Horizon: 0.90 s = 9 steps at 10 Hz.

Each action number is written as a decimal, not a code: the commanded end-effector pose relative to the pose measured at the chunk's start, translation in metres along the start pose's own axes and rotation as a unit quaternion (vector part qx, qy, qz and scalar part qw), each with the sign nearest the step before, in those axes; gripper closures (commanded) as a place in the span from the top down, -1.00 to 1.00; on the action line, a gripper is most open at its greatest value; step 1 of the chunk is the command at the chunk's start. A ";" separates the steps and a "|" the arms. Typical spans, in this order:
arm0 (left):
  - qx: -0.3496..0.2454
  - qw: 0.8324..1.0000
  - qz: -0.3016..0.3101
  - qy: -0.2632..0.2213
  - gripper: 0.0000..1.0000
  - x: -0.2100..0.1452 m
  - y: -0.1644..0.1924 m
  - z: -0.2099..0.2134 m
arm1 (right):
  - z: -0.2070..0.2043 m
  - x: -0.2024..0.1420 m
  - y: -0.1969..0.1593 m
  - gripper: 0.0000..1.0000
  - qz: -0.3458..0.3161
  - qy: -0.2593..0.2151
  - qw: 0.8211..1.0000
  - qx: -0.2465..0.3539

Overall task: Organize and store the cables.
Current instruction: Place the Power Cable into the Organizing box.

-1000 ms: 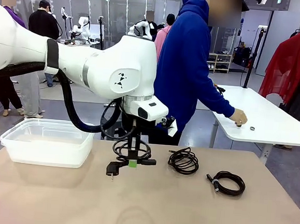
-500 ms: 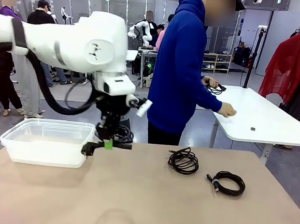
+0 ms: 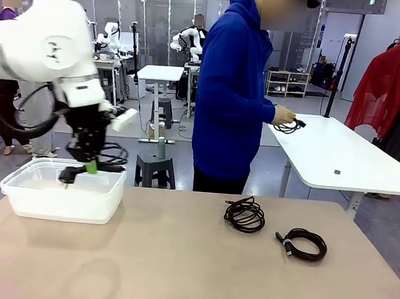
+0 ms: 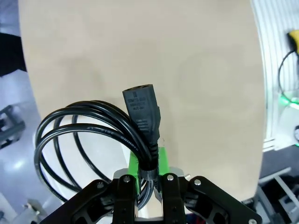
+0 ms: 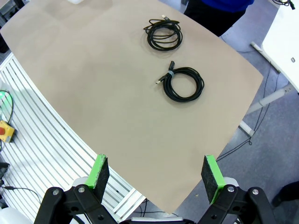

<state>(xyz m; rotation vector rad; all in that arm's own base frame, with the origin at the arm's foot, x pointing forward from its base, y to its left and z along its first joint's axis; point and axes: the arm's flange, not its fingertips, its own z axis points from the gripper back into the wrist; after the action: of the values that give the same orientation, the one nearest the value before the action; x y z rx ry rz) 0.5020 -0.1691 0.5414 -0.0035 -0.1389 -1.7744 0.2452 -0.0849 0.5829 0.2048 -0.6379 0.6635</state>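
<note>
L gripper (image 3: pixel 90 167) was clamped on power cable (image 3: pixel 109 157), over clear bin (image 3: pixel 64 204) at far-left corner of counter (image 3: pixel 176 272). R gripper (image 5: pixel 156 172) gaped wide, empty. Middle cable (image 3: pixel 245 214) & right cable (image 3: pixel 305 244) lay nr far edge, right half

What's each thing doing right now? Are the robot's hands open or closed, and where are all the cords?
left hand: shut on the power cable, above the bin
power cable: coiled, hanging from the left hand
right hand: open, holding nothing
bin: open on top, no lid
middle cable: coiled, lying on the table
right-side cable: coiled, lying on the table
far cable: held in the person's hand
</note>
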 end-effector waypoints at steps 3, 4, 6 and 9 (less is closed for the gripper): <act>-0.012 1.000 0.000 -0.023 -0.64 -0.065 -0.012 0.002 | 0.000 -0.001 -0.001 1.00 -0.002 -0.002 1.000 -0.002; -0.015 1.000 0.004 -0.018 -0.64 -0.073 -0.010 0.000 | 0.000 -0.001 -0.001 1.00 -0.002 -0.002 1.000 -0.002; -0.009 1.000 0.013 -0.014 -0.64 -0.075 -0.006 -0.002 | 0.000 -0.001 -0.001 1.00 -0.002 -0.002 1.000 -0.002; -0.009 1.000 0.013 -0.014 -0.64 -0.075 -0.006 -0.002 | 0.000 -0.001 -0.001 1.00 -0.002 -0.002 1.000 -0.002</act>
<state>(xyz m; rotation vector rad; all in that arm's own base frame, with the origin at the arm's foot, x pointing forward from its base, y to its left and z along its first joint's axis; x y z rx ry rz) 0.5114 -0.0959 0.5315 -0.0587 -0.1464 -1.7588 0.2452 -0.0849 0.5830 0.2048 -0.6380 0.6635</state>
